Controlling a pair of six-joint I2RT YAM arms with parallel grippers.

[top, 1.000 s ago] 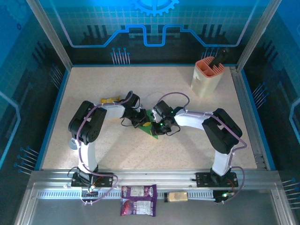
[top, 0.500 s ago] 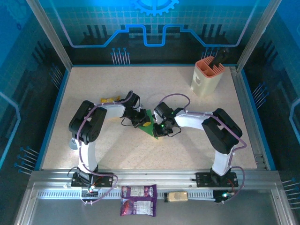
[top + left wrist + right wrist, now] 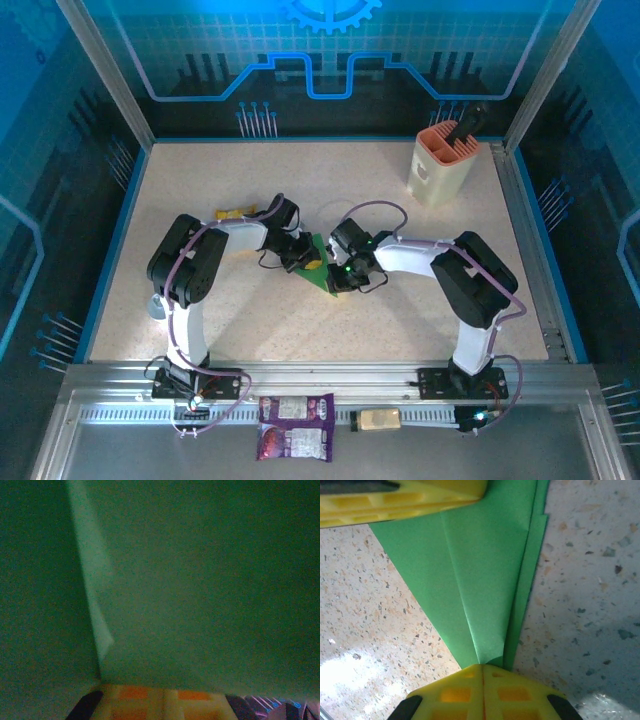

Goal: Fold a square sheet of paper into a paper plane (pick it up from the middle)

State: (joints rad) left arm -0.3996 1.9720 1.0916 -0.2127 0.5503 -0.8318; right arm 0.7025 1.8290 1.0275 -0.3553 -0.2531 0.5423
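My right claw (image 3: pixel 483 670) pinches the tip of the green paper (image 3: pixel 480 580), already creased to a dart ahead of me, left claw (image 3: pixel 165 692) nipping its far end; wing folds likely remain.

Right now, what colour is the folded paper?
The paper is plain green; right wrist view.

In the last 1 second the right gripper (image 3: pixel 482 670) has crept slightly toward the near edge of the table (image 3: pixel 250 310), its wrist following. The point of the paper (image 3: pixel 485 580) seems to have stayed where it was, though that's hard to judge from above.
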